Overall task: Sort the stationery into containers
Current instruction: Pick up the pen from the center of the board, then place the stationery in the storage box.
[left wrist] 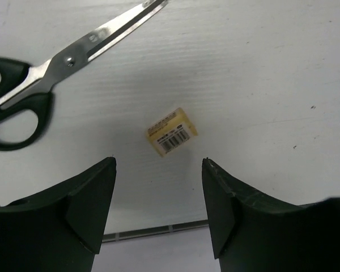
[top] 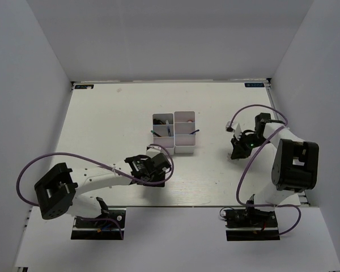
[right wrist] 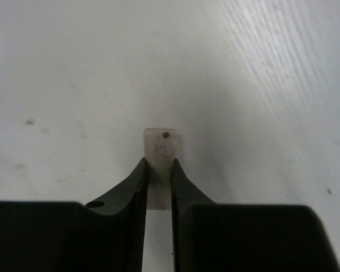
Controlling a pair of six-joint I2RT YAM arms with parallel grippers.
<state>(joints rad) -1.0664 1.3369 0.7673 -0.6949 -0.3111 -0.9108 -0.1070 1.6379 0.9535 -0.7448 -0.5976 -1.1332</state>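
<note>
The desk point(top: 102, 124) is boxed in by white walls point(top: 34, 85) at the left, right and back. The containers point(top: 174, 133) stand near its middle, with bare surface all around them. The left claw point(top: 158, 167) hangs just in front of them, close to the near edge, and the right claw point(top: 238, 148) sits well apart on the right side. The left wrist view shows the left claw point(left wrist: 158, 164) spread wide and touching nothing. The tiny beige square block point(left wrist: 171, 131) lies flat on the desk just ahead of the gap, and the black-handled scissors point(left wrist: 45, 73) lie closed further off at the upper left. The overhead view shows neither. The right wrist view shows the right claw point(right wrist: 158, 164) drawn narrow, its fingers pressed against both sides of the small white eraser point(right wrist: 164, 144). Whether the eraser is lifted off the desk cannot be told.
</note>
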